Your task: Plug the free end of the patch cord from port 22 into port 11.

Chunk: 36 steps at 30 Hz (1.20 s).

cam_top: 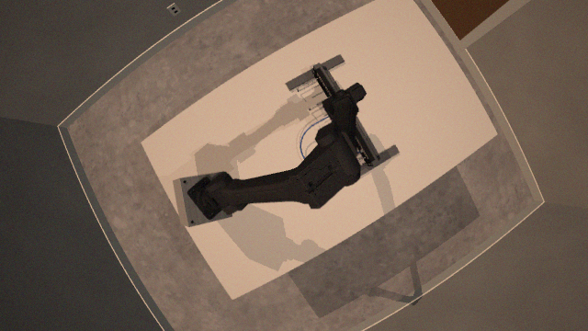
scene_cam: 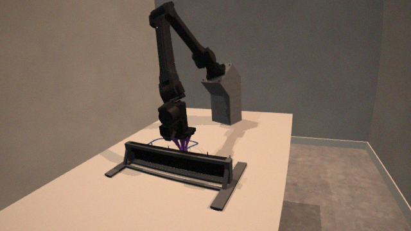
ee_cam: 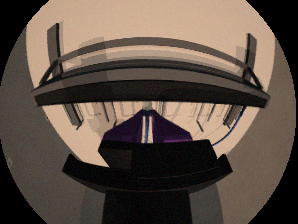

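A bare test room built around a single workstation: plain grey walls (scene_cam: 305,48), a mottled grey floor (scene_cam: 337,179) edged with a pale skirting board (scene_cam: 331,141), and one long beige table (scene_cam: 96,205) standing in the middle. A dark robot arm (scene_cam: 167,64) bolted to a grey wedge-shaped pedestal (scene_cam: 226,96) on the table top, and a low network patch-panel rack (scene_cam: 180,163) on flat feet with a blue cord (cam_top: 304,138) looping in front of it, mark the room as a robotics lab bench rather than a home or an office. From above, a wall socket (cam_top: 173,8) and a brown door (cam_top: 469,14) are the only other fittings in sight.
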Available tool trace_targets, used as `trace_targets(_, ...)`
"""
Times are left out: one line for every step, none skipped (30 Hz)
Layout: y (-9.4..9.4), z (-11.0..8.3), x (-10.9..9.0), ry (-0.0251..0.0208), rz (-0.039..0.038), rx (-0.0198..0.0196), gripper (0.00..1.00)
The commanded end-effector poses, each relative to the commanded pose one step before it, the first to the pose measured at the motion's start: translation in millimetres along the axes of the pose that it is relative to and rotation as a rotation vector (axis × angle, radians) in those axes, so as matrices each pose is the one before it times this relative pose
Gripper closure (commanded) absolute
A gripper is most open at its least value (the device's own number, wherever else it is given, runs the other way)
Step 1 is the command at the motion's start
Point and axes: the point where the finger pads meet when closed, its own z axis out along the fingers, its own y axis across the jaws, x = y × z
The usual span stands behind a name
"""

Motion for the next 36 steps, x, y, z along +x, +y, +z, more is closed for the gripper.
trace_targets(-5.61,-0.39,-13.64,-0.01183,0.00426,0.00869,1.00)
trace_targets(0.00,-0.06,-0.13,-0.00014,0.00002,-0.00001,1.00)
trace_targets(0.01,-0.05,-0.11,-0.00012,0.00002,-0.00003,1.00)
trace_targets(0.01,-0.04,-0.12,-0.00011,0.00002,-0.00003,1.00)
trace_targets(0.01,-0.04,-0.15,-0.00010,0.00001,-0.00004,1.00)
trace_targets(0.01,-0.03,-0.14,-0.00003,-0.00001,-0.00004,1.00)
trace_targets(0.02,-0.01,-0.13,-0.00004,-0.00001,-0.00004,1.00)
trace_targets(0.02,0.00,-0.02,-0.00005,0.00000,-0.00005,1.00)
trace_targets(0.02,0.04,0.19,0.00022,-0.00010,-0.00004,1.00)
trace_targets(0.03,0.10,0.41,0.00062,-0.00024,-0.00001,1.00)
trace_targets(0.04,0.16,0.56,0.00094,-0.00035,0.00001,1.00)
trace_targets(0.04,0.17,0.59,0.00103,-0.00038,0.00002,1.00)
trace_targets(0.00,0.00,0.00,0.00000,0.00000,0.00000,1.00)
trace_targets(0.00,0.00,0.00,0.00000,0.00000,0.00000,1.00)
trace_targets(0.01,0.08,0.44,0.00074,-0.00027,0.00001,1.00)
trace_targets(0.01,0.07,0.37,0.00062,-0.00023,0.00001,1.00)
trace_targets(0.01,0.06,0.31,0.00053,-0.00019,0.00001,1.00)
trace_targets(0.01,0.05,0.27,0.00045,-0.00016,0.00001,1.00)
trace_targets(0.01,0.05,0.23,0.00038,-0.00014,0.00001,1.00)
trace_targets(0.02,0.06,0.31,0.00052,-0.00020,0.00001,1.00)
trace_targets(0.02,0.07,0.32,0.00055,-0.00021,0.00001,1.00)
trace_targets(0.02,0.07,0.33,0.00057,-0.00022,0.00001,1.00)
trace_targets(0.02,0.07,0.34,0.00059,-0.00023,0.00001,1.00)
trace_targets(0.03,0.08,0.35,0.00061,-0.00024,0.00001,1.00)
trace_targets(0.03,0.08,0.35,0.00062,-0.00025,0.00001,1.00)
trace_targets(0.03,0.08,0.36,0.00063,-0.00026,0.00001,1.00)
trace_targets(0.03,0.08,0.36,0.00064,-0.00026,0.00001,1.00)
trace_targets(0.03,0.08,0.37,0.00065,-0.00026,0.00001,1.00)
trace_targets(0.03,0.09,0.34,0.00055,-0.00023,0.00001,1.00)
trace_targets(0.00,0.00,0.00,0.00000,0.00000,0.00000,1.00)
trace_targets(0.00,0.00,0.00,0.00000,0.00000,0.00000,1.00)
trace_targets(0.03,0.07,0.06,-0.00024,0.00006,-0.00004,1.00)
trace_targets(0.03,0.06,0.00,-0.00026,0.00007,-0.00004,1.00)
trace_targets(0.03,0.07,-0.04,-0.00018,0.00004,-0.00004,1.00)
trace_targets(0.03,0.07,-0.09,-0.00010,0.00002,-0.00004,1.00)
trace_targets(0.03,0.07,-0.15,-0.00004,0.00000,-0.00004,1.00)
